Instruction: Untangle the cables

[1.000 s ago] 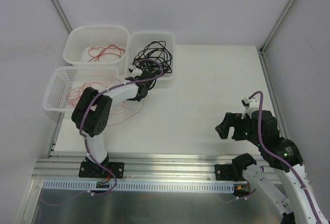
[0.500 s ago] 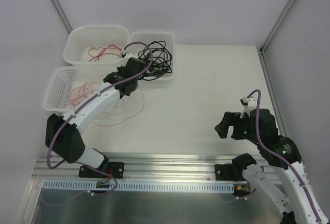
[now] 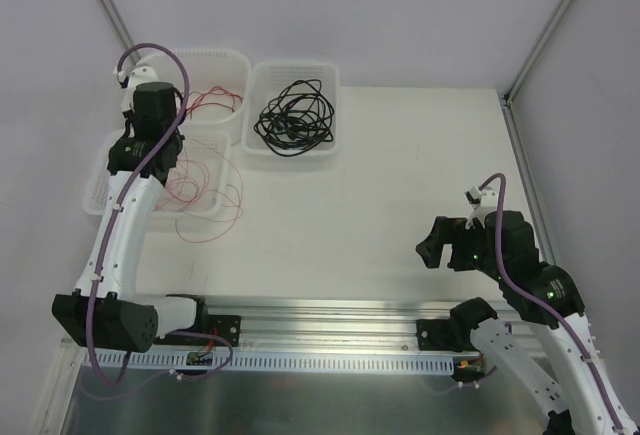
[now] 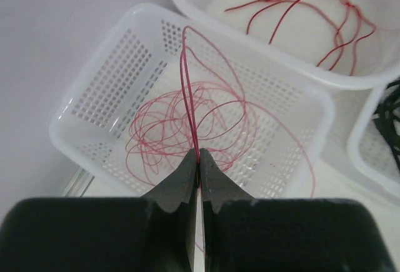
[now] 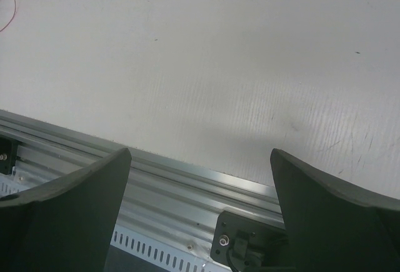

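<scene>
**One red strand pinched above its basket; right arm stands by**

On your left, the left gripper (image 4: 198, 159) has its fingers pressed together on a single red wire (image 4: 183, 84). It holds the wire above the near basket (image 4: 115, 81). The wire rises from the fingertips in a narrow loop, while the tangle (image 4: 181, 134) it belongs to lies coiled on the basket floor below. You appear to be holding it high for a reason: lifting one strand clear lets the rest hang or slide off, so the knot can loosen. Some loops of the tangle hang over the basket's near wall onto the table (image 3: 380, 175).

Just beyond it, the far basket (image 3: 225, 55) holds a few looser red wires (image 3: 205, 100), which looks like the place for strands already freed. To the right of that, the black cables (image 3: 292, 115) sit bundled in a third basket (image 3: 330, 75), kept apart from the red ones. From above I can't tell whether they are knotted among themselves.

Far right, the right gripper (image 5: 200, 153) has its fingers spread and holds nothing. It hovers over bare table near the rail (image 5: 187, 175), well apart from all the baskets, so it stays out of your left arm's way.

No brand, label or writing can be read in any view
</scene>
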`<state>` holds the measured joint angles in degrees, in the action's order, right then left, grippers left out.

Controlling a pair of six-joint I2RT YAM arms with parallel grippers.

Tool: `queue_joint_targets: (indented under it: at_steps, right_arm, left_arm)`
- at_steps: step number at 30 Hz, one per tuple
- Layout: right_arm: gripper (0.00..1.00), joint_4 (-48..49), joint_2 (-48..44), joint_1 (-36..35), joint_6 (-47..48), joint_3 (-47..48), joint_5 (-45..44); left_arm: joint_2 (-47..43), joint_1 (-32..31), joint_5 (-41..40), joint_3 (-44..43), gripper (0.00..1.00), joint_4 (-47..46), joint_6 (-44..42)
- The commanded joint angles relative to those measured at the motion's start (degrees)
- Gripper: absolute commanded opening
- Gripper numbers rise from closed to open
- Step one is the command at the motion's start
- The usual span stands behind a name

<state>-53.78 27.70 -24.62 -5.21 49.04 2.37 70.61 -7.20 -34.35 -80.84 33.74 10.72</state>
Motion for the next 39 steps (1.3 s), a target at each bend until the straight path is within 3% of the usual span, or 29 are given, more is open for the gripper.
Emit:
queue_joint_targets:
  at_steps: [1,10,13,14,15,18,21,24,25,32,35,39]
  right_arm:
    - [1.0,1.48,-0.02,-0.08,-1.03,0.97,0.7]
    - [1.0,-0.18,-0.9,-0.08,-0.76,1.68,0.44]
    - [0.99,-0.54,-1.25,-0.16,-0.85,1.76,0.18]
    - [1.0,-0.45,-1.34,-0.08,-1.03,1.59,0.18]
    - [1.0,-0.28,-1.34,-0.08,-1.11,1.5,0.26]
    - [1.0,0.34,-1.34,-0.08,-1.29,1.24,0.7]
    - [0.99,1.04,-1.08,-0.08,-1.64,0.71,1.14]
    - [1.0,1.57,-1.33,0.01,-2.08,0.45,1.93]
    - [1.0,1.66,-1.34,-0.07,-2.26,0.45,2.02]
    - [1.0,1.22,-2.3,-0.08,-2.17,0.01,1.58]
    - [0.99,1.48,-2.22,-0.16,-2.43,-0.26,2.11]
    - [1.0,1.22,-2.04,-0.08,-2.26,0.36,2.02]
  left_arm:
    - [1.54,6.82,7.44,5.15,0.0,2.39,3.24]
    - [14.37,17.4,16.5,11.15,0.01,0.72,9.76]
    - [13.34,17.49,19.13,10.52,0.28,0.63,8.97]
    - [10.89,17.4,21.58,10.53,0.54,0.46,8.71]
    - [9.47,17.4,22.73,10.7,0.66,0.28,7.57]
    - [4.55,15.04,22.05,10.7,0.89,0.37,5.02]
    - [-0.2,9.17,18.19,11.57,0.99,0.89,3.17]
    - [-3.8,1.95,13.46,13.76,0.99,1.24,2.11]
    - [-4.33,-3.73,12.73,14.47,0.99,1.33,1.42]
    - [0.31,-24.84,3.86,20.28,0.99,2.3,-15.78]
    - [5.23,-29.61,-0.18,21.34,0.98,2.74,-21.6]
    - [10.94,-30.24,-1.33,20.37,0.96,2.65,-25.65]
